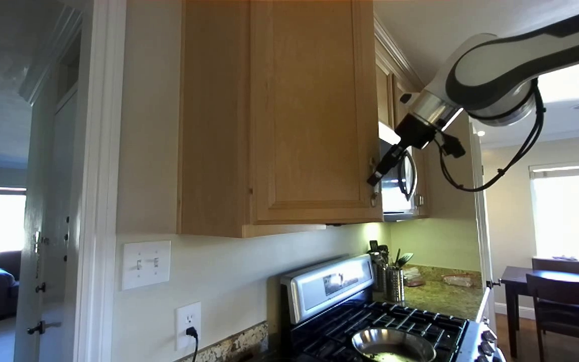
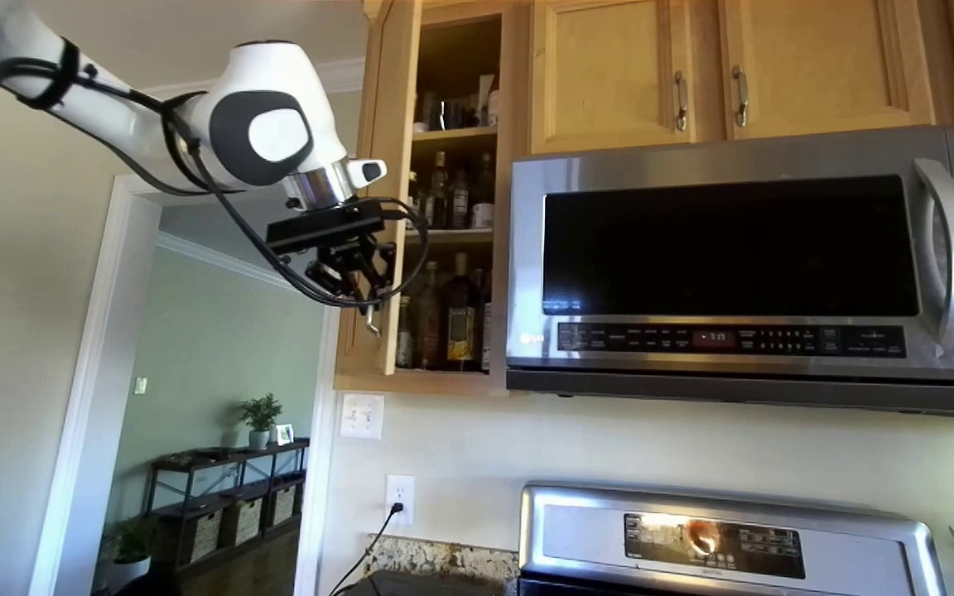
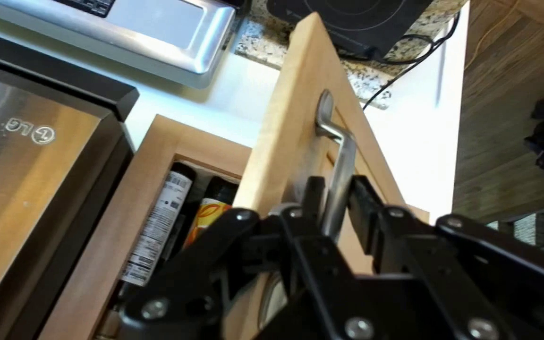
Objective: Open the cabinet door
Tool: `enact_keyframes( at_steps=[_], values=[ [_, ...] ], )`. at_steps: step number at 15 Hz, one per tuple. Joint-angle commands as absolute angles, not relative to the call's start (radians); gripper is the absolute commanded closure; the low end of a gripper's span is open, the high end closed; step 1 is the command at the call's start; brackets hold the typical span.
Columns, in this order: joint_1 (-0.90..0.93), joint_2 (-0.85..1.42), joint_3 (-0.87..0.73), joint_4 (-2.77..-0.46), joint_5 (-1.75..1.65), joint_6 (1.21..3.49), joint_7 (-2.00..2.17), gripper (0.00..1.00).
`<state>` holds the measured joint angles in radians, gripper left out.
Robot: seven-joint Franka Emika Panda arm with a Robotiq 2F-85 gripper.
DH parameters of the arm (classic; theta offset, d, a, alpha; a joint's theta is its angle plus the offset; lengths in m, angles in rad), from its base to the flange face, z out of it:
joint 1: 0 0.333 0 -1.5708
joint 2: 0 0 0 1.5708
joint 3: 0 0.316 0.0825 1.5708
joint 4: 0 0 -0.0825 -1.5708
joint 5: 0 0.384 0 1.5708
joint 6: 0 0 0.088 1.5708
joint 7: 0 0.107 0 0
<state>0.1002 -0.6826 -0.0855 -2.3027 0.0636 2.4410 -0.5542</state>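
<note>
In the wrist view's lower centre, the fingers (image 3: 364,203) seem to pinch the handle (image 3: 342,179), contact blurred; the ajar door (image 3: 302,141) slants toward upper centre.

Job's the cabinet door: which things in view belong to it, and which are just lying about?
Belong to the job:
cabinet door, partly open
silver handle on it
gripper, astride that handle

Just around:
bottles
microwave
stove
pan
utensil holder

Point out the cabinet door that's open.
The tall door beside the microwave, nearest the gripper: bottles show behind it, while the two shorter doors above the microwave are shut.
</note>
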Motion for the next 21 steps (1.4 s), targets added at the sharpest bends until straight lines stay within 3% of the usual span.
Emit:
enact_keyframes(
  at_steps=[1,2,9,11,21],
  values=[
    [0.229,-0.785,-0.083,-2.336,0.079,2.319,-0.582,0.56],
    [0.249,-0.796,-0.086,-2.333,0.079,2.282,-0.595,0.55],
    [0.281,-0.778,-0.108,-2.275,0.049,2.070,-0.725,0.10],
    [0.261,-0.767,-0.102,-2.260,0.038,2.017,-0.747,0.01],
    [0.196,-0.781,-0.092,-2.229,-0.038,1.936,-0.772,0.00]
  ],
)
